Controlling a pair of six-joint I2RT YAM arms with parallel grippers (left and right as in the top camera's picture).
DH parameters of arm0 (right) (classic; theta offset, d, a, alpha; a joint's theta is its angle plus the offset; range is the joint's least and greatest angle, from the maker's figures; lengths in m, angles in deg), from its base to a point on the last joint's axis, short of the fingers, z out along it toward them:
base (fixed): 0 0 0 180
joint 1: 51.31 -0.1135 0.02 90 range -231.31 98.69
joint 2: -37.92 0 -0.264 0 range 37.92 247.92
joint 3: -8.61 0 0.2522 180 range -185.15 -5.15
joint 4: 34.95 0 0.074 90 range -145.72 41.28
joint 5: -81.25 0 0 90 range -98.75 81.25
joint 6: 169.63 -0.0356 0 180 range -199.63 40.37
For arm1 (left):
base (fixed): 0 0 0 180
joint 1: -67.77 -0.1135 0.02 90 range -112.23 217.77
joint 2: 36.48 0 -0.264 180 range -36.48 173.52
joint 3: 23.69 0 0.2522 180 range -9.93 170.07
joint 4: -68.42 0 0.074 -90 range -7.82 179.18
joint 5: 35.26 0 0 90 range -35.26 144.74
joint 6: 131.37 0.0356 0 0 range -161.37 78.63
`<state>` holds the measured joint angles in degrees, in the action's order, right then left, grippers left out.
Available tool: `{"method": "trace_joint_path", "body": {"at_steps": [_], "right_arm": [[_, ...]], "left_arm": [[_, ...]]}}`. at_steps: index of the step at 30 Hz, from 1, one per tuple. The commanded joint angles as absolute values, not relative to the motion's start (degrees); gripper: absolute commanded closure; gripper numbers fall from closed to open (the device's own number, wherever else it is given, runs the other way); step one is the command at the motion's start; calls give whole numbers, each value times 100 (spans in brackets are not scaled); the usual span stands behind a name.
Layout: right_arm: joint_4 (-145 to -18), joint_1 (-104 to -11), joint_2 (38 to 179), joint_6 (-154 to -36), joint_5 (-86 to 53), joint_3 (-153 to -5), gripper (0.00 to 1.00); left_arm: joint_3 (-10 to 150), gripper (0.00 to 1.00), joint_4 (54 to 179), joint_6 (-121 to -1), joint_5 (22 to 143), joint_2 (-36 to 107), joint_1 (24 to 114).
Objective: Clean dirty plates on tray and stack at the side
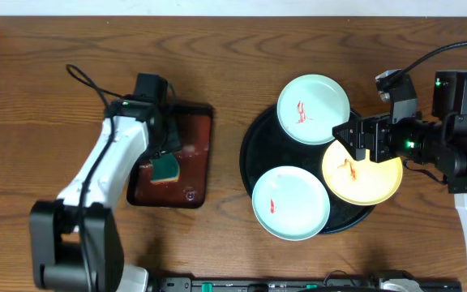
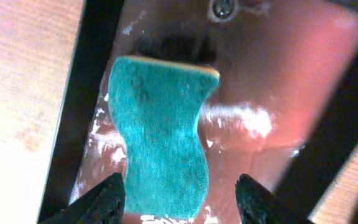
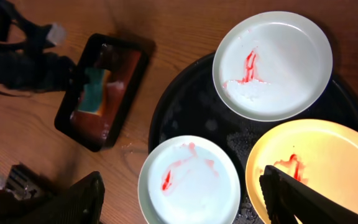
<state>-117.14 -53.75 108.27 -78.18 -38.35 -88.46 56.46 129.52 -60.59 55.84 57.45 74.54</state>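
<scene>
The big round black tray is sitting right of centre on the wooden worktop, and all three plates are resting on it, each one overhanging its rim. The far pale-blue plate is lying at the tray's far edge. The near pale-blue plate is lying at its near edge. The yellow plate is lying on its right side, with its edge overlapping the far pale-blue plate. Each plate is carrying a red smear near its middle. The right hand is hanging over the yellow plate's inner edge with its fingers spread wide and nothing between them; it is well clear of the plate. Well to the left, a smaller brown tray is lying on the worktop, looking wet and glossy, with a teal sponge lying flat in it. The left hand is hovering low over that tray with its fingers spread. They are straddling one end of the sponge, one finger close against its edge and the other standing clear of it.
</scene>
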Motion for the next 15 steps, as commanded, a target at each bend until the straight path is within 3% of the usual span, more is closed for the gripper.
{"method": "trace_joint_path", "body": {"at_steps": [1, 12, 15], "right_arm": [[-11760, -5323, 10796, -7896, -3901, -8947, 21], [-11880, -5323, 10796, -7894, -3857, -8947, 20], [-11880, -5323, 10796, -7896, -3857, -8947, 21]], "left_arm": [[5703, 40, 13223, -5983, 5722, 5719, 7434], [4601, 48, 12167, -5985, 5466, 5957, 7434], [4332, 62, 11666, -5989, 5471, 6091, 7434]]}}
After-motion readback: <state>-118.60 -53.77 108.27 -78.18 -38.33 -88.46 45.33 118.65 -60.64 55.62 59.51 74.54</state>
